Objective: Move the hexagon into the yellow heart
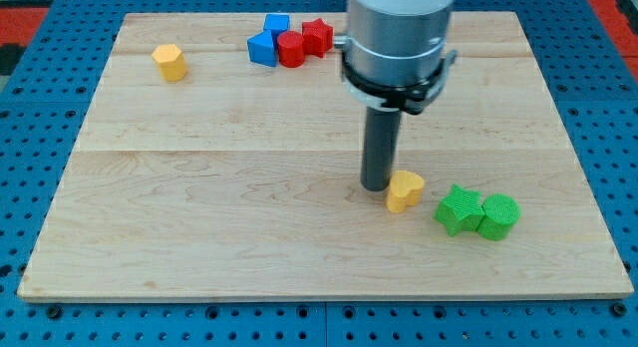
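The yellow hexagon (170, 62) sits near the view's top left of the wooden board. The yellow heart (404, 190) lies right of centre, toward the view's bottom. My tip (375, 186) rests on the board just left of the yellow heart, touching or nearly touching it. The hexagon is far from my tip, up and to the view's left.
A blue block (276, 25), another blue block (262, 49), a red cylinder (291, 50) and a red star (317, 36) cluster at the view's top centre. A green star (458, 209) and a green cylinder (497, 216) sit right of the heart. The board (199, 187) is edged by blue pegboard.
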{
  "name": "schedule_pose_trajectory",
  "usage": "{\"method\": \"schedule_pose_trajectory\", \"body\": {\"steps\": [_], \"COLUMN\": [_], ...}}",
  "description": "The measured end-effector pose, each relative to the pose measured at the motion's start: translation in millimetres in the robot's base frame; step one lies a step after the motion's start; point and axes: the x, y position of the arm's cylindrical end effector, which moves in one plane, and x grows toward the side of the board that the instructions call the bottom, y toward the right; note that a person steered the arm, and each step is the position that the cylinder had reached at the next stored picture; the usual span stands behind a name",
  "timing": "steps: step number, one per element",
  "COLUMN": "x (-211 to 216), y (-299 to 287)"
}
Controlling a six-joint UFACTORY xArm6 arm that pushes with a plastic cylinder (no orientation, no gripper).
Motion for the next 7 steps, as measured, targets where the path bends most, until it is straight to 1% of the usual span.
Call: {"method": "schedule_pose_trajectory", "body": {"steps": [3, 4, 5, 6, 7], "x": [0.0, -10.4, -23.9, -33.8, -99.9], "y": [31.9, -12.3, -121.3, -269.2, -368.3]}}
